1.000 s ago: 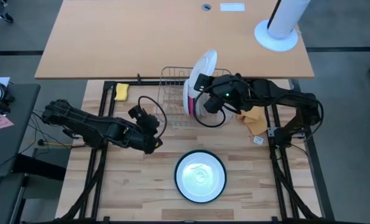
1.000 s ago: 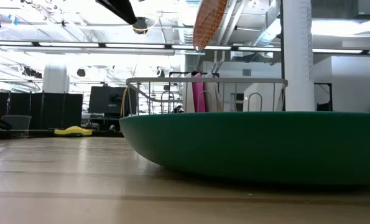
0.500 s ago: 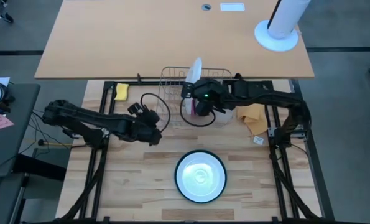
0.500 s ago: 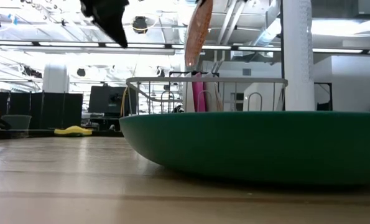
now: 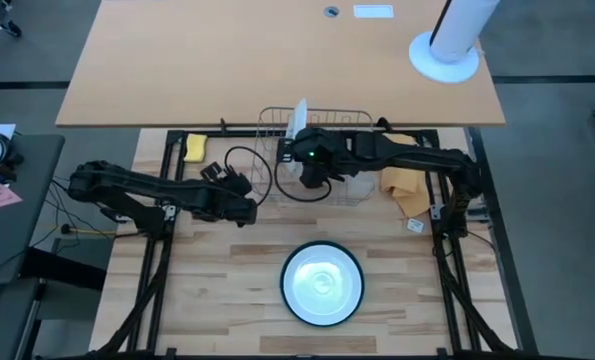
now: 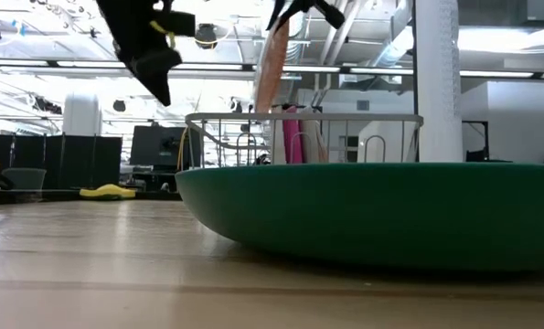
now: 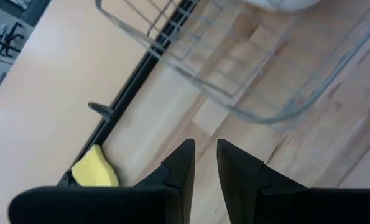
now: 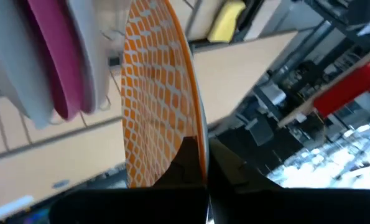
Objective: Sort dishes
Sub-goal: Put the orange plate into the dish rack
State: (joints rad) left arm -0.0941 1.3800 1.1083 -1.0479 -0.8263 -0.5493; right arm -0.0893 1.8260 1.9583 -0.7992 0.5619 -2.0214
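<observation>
My right gripper (image 5: 302,152) is shut on the orange-patterned plate (image 8: 153,93), which stands on edge over the wire dish rack (image 5: 322,135). In the low view that plate (image 6: 272,64) hangs just above the rack's top wire (image 6: 299,118). A magenta pink plate (image 8: 54,56) stands upright in the rack between pale plates (image 8: 97,37). The dark green plate (image 5: 322,283), white inside, rests on its base near the table's front edge. My left gripper (image 5: 247,208) hovers left of the rack, open by a narrow gap (image 7: 205,158), holding nothing. My right gripper pinches the orange-patterned plate's rim (image 8: 194,140) between its two fingers, one on the patterned face and one on the back. The plate hangs on edge below the fingers, nearly upright, clear of the rack and table.
A yellow sponge (image 5: 195,147) lies at the table's far left, left of the rack. A tan cloth (image 5: 405,188) lies to the right of the rack. A white post on a round base (image 5: 445,50) stands on the far desk.
My right gripper has carried the orange-patterned plate toward the table's left, over the rack, and somewhat lower. The plate has turned from tilted to nearly edge-on and upright. My left gripper has shifted a little toward the far edge and come down.
</observation>
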